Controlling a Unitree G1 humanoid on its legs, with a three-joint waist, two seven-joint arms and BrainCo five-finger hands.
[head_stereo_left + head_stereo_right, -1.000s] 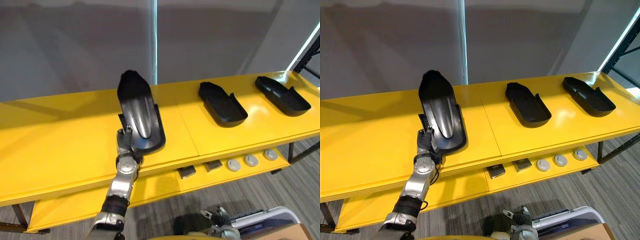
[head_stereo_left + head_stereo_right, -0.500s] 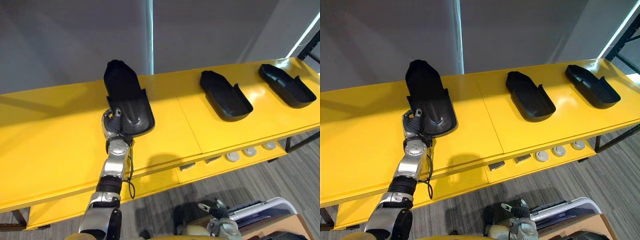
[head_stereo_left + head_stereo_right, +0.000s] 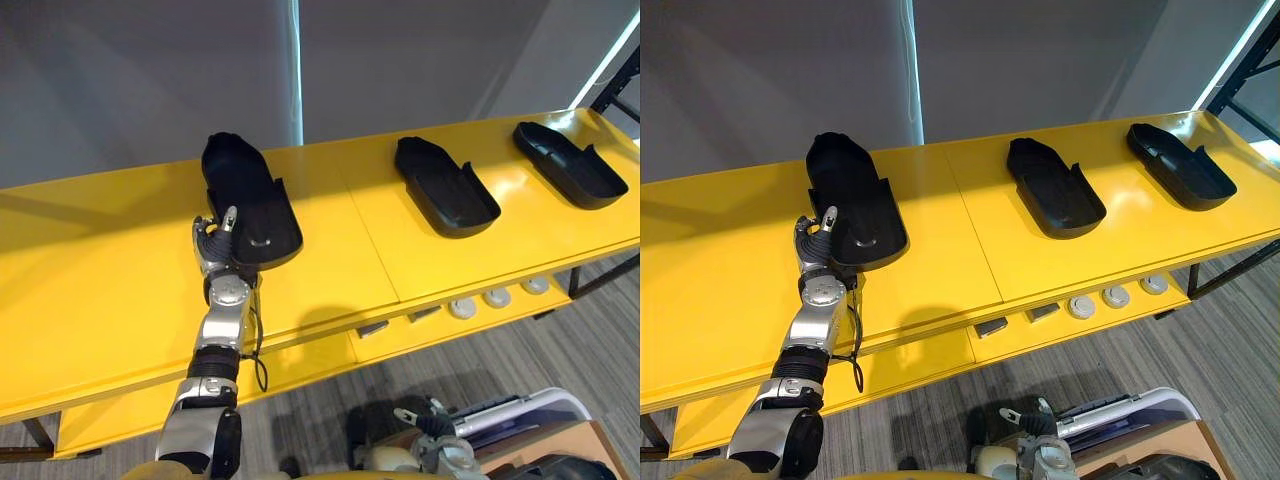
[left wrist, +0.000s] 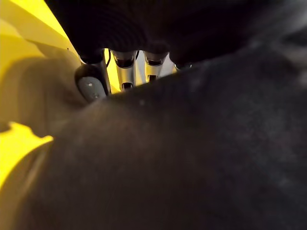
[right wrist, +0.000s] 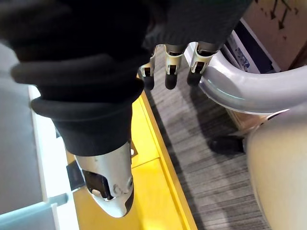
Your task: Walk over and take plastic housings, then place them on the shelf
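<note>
left housing (image 3: 248, 195): black plastic, smooth, soft sheen inside. middle housing (image 3: 445, 187) and right housing (image 3: 565, 165): same black plastic, duller. shelf (image 3: 120, 260): yellow, smooth, glossy coat, throws reflections. left hand (image 3: 215, 245): silvery metal-look shell, matt dark ribbed cover. floor (image 3: 520, 350): grey carpet, rough streaky weave.

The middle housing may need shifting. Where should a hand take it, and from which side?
Pinch the near rim of the middle housing, coming from the front of the shelf. It lies hollow side up, so that thin wall probably suits thumb and fingers; the far end is a taller hump.
</note>
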